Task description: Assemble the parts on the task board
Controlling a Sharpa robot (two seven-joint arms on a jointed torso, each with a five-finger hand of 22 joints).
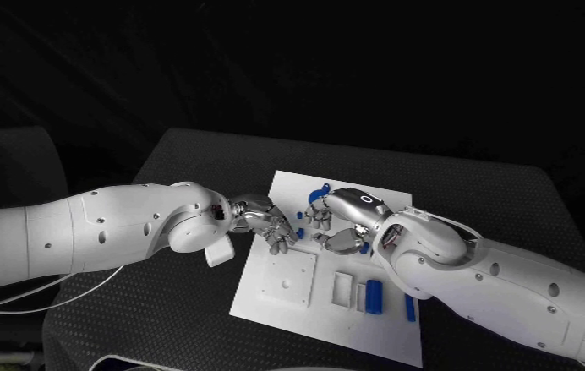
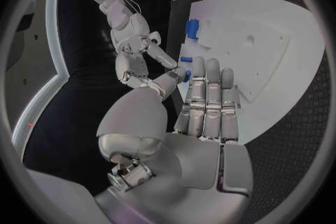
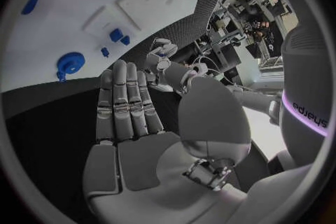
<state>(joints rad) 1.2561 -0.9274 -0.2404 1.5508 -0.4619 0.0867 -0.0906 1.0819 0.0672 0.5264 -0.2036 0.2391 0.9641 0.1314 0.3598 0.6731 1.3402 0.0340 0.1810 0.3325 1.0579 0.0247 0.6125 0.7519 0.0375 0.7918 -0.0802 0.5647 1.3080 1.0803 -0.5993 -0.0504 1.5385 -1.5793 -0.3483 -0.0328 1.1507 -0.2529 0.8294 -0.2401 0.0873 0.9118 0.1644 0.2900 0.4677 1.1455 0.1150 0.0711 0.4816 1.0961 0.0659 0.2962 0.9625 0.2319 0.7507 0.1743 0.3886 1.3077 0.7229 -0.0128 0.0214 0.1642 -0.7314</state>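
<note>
The white task board (image 1: pixel 283 305) lies in the middle of the black table. My left hand (image 1: pixel 270 224) hovers at the board's left edge, fingers partly closed; its flat palm (image 2: pixel 206 103) shows in the left wrist view. My right hand (image 1: pixel 340 220) is over the board's far part, close to the left hand, with straight fingers (image 3: pixel 127 102) and nothing in it. A blue gear-like part (image 1: pixel 319 193) sits at the board's far edge, also seen as the gear (image 3: pixel 70 61). Two blue bars (image 1: pixel 375 297) lie near the board's right front. Small blue pieces (image 3: pixel 116 35) stand near a raised white block.
A raised white square block (image 1: pixel 290 277) and white slots (image 1: pixel 344 287) sit on the board's near half. My right forearm (image 1: pixel 488 278) crosses the board's right side. The black table (image 1: pixel 183 168) stretches around the board; a white cable (image 1: pixel 61 291) hangs under my left arm.
</note>
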